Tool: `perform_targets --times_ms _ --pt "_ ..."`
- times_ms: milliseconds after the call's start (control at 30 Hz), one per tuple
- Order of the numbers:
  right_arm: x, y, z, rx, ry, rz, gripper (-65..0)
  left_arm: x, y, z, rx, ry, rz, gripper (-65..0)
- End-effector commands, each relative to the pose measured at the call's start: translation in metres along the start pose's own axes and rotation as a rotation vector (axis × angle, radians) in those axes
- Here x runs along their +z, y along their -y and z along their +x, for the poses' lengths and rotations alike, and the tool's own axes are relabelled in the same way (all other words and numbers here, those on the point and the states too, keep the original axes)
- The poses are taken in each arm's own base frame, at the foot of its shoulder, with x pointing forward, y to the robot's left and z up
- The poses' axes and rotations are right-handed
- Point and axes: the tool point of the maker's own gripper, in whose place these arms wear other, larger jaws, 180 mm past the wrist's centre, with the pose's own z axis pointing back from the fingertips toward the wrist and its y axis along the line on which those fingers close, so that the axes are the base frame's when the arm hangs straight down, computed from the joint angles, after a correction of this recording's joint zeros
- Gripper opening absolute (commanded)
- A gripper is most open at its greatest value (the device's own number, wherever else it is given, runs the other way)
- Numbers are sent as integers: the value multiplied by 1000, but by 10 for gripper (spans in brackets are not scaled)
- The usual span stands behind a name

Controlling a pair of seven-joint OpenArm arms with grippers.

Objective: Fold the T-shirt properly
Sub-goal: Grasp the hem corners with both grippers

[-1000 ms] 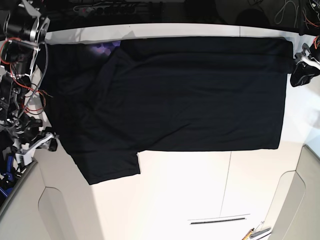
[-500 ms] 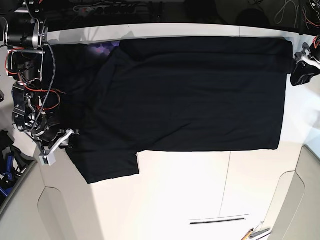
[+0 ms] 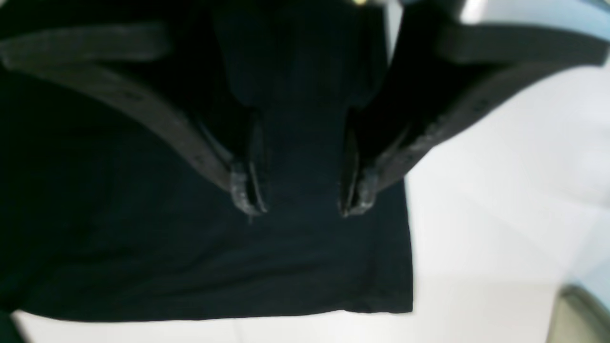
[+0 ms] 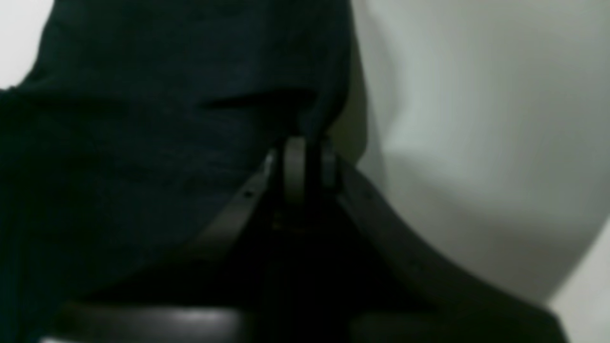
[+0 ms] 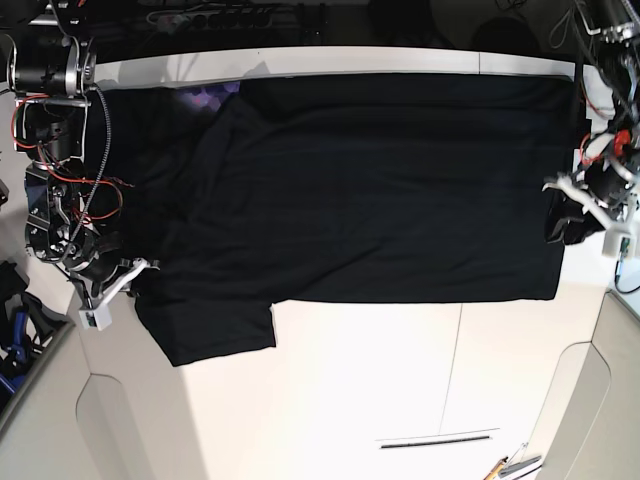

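The right gripper [image 4: 305, 164] has its jaws pressed together on a fold of dark cloth. The left gripper [image 3: 298, 190] hangs well above the table with its jaws spread apart.

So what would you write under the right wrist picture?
Right gripper pinching the edge of the black T-shirt above the white table.

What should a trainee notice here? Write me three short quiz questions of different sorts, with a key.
1. True or false: the T-shirt is crumpled in a heap.
2. The left fingers are: A) open above the cloth; B) shut on the cloth; C) out of view.
3. Fill in: the right fingers are shut on the ___.

Key: 1 false, it lies spread flat; 2 A; 3 T-shirt.
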Motion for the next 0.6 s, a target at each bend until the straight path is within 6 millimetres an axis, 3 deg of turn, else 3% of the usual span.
perform_targets --times_ms 0,167,333,433,567 --pt "4 6 13 7 19 -13 -650 -4 -10 21 -25 45 27 -342" --pt "4 6 11 -1 18 -8 -650 -38 -38 34 -62 10 103 -331" --pt "4 6 9 -2 16 -9 -650 -62 -77 39 63 -7 167 -331" --pt "4 6 9 -2 15 -9 -650 -76 -91 31 175 -24 174 -331" --pt "4 6 9 -2 16 -8 -650 -90 -94 9 306 -47 167 -331"
